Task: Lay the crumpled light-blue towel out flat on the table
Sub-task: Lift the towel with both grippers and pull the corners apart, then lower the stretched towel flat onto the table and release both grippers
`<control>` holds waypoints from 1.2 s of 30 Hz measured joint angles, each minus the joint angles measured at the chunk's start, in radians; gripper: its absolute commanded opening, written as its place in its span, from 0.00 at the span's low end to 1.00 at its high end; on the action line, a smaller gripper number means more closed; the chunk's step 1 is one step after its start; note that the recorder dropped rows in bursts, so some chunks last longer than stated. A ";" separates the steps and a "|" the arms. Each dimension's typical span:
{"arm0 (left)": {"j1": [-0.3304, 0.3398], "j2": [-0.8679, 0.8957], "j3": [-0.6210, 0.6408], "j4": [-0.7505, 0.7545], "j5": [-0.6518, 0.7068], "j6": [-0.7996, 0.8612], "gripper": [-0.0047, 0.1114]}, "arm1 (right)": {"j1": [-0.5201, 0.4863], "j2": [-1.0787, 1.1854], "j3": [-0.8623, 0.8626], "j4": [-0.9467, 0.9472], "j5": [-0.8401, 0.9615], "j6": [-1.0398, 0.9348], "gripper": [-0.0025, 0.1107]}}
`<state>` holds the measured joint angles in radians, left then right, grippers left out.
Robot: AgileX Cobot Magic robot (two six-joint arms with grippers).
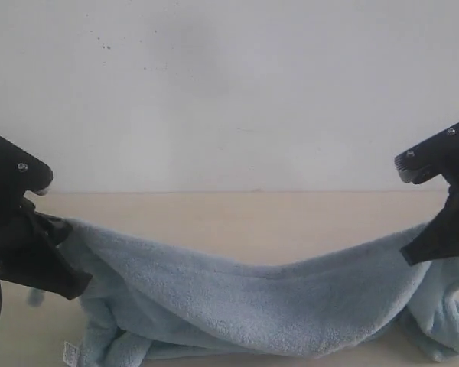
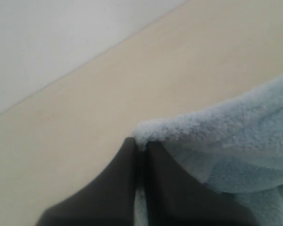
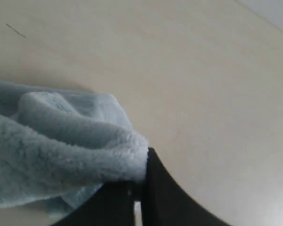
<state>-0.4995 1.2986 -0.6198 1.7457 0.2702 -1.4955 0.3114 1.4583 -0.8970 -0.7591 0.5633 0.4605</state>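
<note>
The light-blue towel (image 1: 252, 302) hangs stretched between my two grippers and sags in the middle onto the beige table (image 1: 237, 218). Its white care tag (image 1: 70, 353) shows at the lower left. My left gripper (image 1: 61, 229) is shut on the towel's left corner, raised above the table; in the left wrist view the fingertips (image 2: 153, 148) pinch the fluffy corner of the towel (image 2: 217, 127). My right gripper (image 1: 421, 245) is shut on the right corner; in the right wrist view its dark fingers (image 3: 153, 174) clamp the towel's edge (image 3: 75, 146).
A white wall (image 1: 229, 92) rises behind the table's far edge. Bare tabletop lies behind the towel and shows in both wrist views (image 2: 85, 127) (image 3: 212, 84). Loose towel folds bunch at the lower right (image 1: 444, 321).
</note>
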 measured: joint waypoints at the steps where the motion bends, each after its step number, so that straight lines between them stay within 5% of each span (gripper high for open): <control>1: 0.000 0.011 -0.002 0.000 -0.008 -0.003 0.07 | 0.000 0.016 0.004 -0.033 -0.060 0.036 0.02; 6: 0.022 0.093 -0.091 0.000 0.038 -0.008 0.07 | 0.000 0.096 -0.025 -0.388 -0.193 0.346 0.02; 11: 0.084 0.127 -0.321 0.000 0.032 -0.013 0.07 | 0.000 0.136 -0.185 -0.843 0.004 0.673 0.02; 18: 0.128 0.112 -0.583 -0.004 -0.064 -0.047 0.07 | -0.002 0.062 -0.385 -0.884 0.109 0.828 0.02; 26: 0.128 0.120 -0.350 -0.015 -0.262 -0.049 0.07 | -0.002 0.083 -0.318 -0.343 0.099 0.332 0.02; 36: 0.128 0.027 -0.064 -0.008 -0.270 -0.049 0.07 | -0.002 0.094 -0.109 -0.226 0.179 0.244 0.02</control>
<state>-0.3712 1.3253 -0.6836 1.7379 0.0000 -1.5446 0.3097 1.5527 -1.0058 -0.9846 0.7427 0.7042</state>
